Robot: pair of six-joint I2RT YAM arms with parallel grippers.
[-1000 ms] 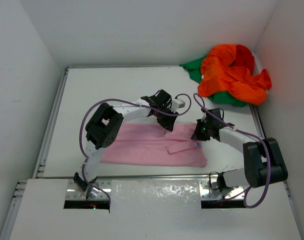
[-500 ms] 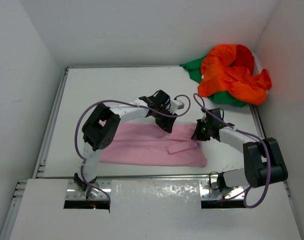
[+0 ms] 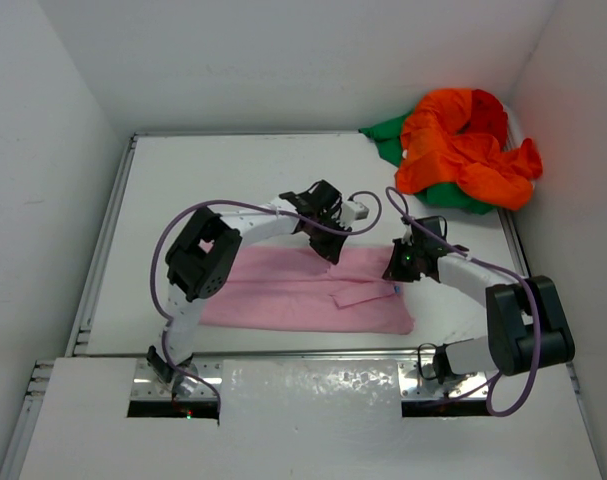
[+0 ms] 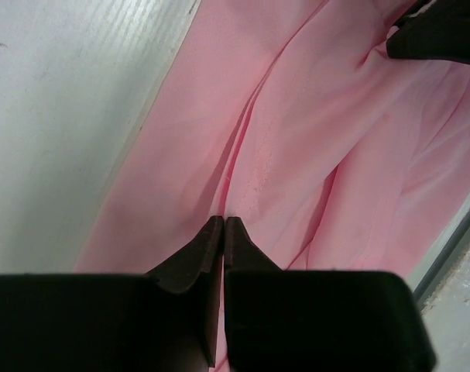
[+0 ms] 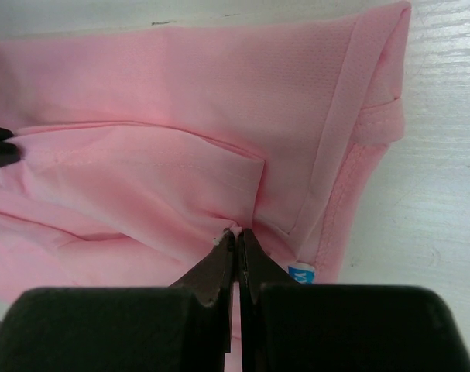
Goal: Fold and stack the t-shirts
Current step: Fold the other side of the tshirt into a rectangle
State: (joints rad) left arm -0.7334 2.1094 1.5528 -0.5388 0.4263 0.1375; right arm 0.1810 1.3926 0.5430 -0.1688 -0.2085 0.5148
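Note:
A pink t-shirt (image 3: 303,290) lies flattened across the near middle of the table, partly folded, with a sleeve flap on top. At its far edge my left gripper (image 3: 328,250) is shut, its tips (image 4: 223,221) pinching a crease of the pink cloth (image 4: 312,139). My right gripper (image 3: 395,275) is at the shirt's right end, near the collar. It is shut on a small pinch of pink fabric (image 5: 236,232) beside the blue label (image 5: 302,273). The orange t-shirt (image 3: 463,145), green t-shirt (image 3: 388,135) and red t-shirt (image 3: 491,115) lie heaped at the far right corner.
White walls close in the table on the left, back and right. A metal rail (image 3: 108,240) runs along the left edge. The right gripper's dark body (image 4: 444,35) shows in the top right of the left wrist view.
The left gripper's jaws have closed on the pink cloth. Both arms have stayed almost where they were.

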